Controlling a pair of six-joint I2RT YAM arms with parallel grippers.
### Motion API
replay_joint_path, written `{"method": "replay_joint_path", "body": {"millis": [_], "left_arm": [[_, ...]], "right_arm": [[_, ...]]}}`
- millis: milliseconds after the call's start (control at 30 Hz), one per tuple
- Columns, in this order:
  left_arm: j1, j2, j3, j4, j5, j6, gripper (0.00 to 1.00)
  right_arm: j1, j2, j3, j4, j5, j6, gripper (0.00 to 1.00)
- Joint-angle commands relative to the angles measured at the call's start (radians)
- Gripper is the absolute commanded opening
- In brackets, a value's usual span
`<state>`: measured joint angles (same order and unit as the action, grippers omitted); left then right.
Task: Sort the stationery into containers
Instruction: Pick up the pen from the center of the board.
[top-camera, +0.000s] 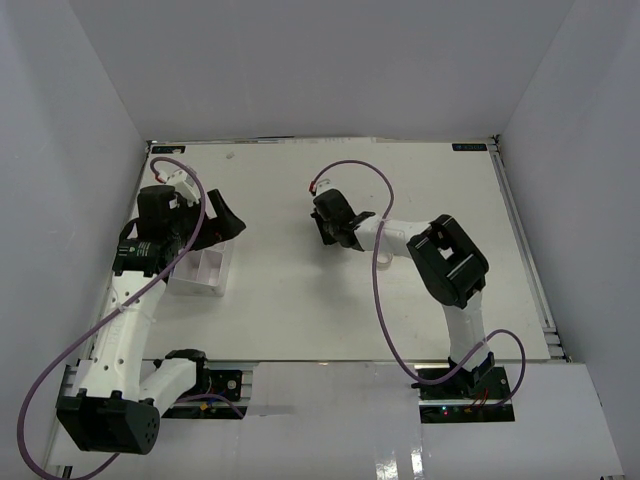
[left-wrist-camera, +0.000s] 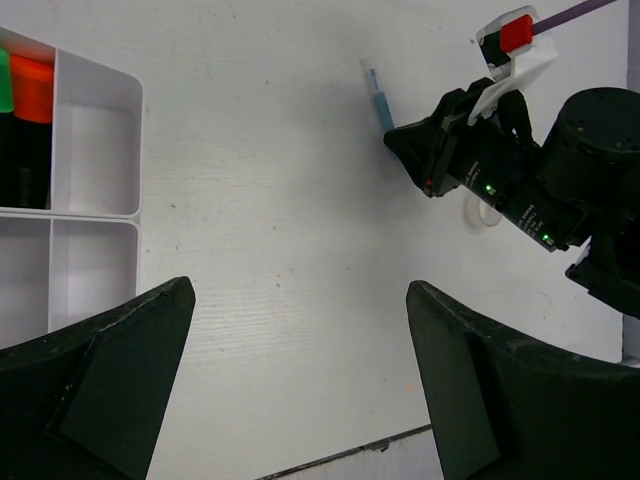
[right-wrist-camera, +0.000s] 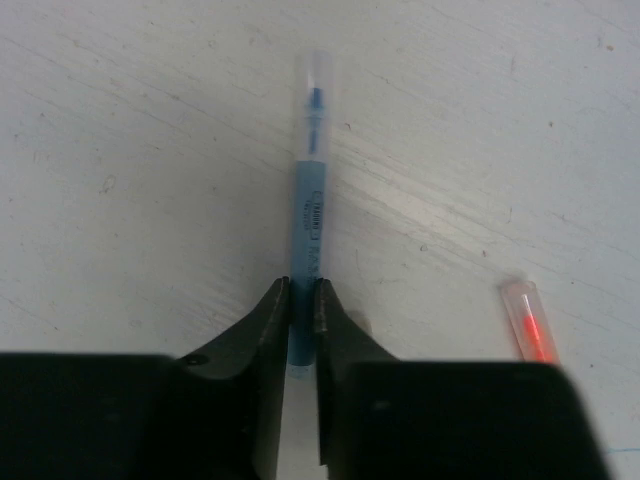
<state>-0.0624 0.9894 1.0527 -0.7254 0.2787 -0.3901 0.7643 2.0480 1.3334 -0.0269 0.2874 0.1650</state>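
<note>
Blue pen (right-wrist-camera: 308, 215) pinched by right gripper (right-wrist-camera: 303, 305), well apart from the tray (left-wrist-camera: 138, 150).
Highlighters (left-wrist-camera: 30, 110) sit inside it, red pen (right-wrist-camera: 528, 320) lies outside, left gripper (left-wrist-camera: 300, 330) gapes wide.

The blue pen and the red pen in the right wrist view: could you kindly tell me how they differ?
The blue pen is pinched in the right gripper; the red pen lies free off to one side. The blue pen shows most of its barrel; the red pen shows only its clear-capped end, the rest hidden by the gripper. Both lie on the white table and have clear caps.
</note>
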Motion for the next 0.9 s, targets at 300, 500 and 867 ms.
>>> {"method": "replay_joint_path", "body": {"millis": [300,500,867], "left_arm": [[0.003,0.048,0.009,0.029,0.181,-0.090,0.98],[-0.007,0.094,0.018,0.061,0.238,-0.153,0.98],[-0.148,0.169,0.035,0.116,0.175,-0.256,0.93]], "right_arm": [[0.013,-0.164,-0.169,0.143,-0.135,-0.063,0.08],[0.075,-0.405,-0.381,0.330,-0.345,-0.142,0.08],[0.164,-0.603,-0.465,0.489,-0.491,-0.154,0.08]]}}
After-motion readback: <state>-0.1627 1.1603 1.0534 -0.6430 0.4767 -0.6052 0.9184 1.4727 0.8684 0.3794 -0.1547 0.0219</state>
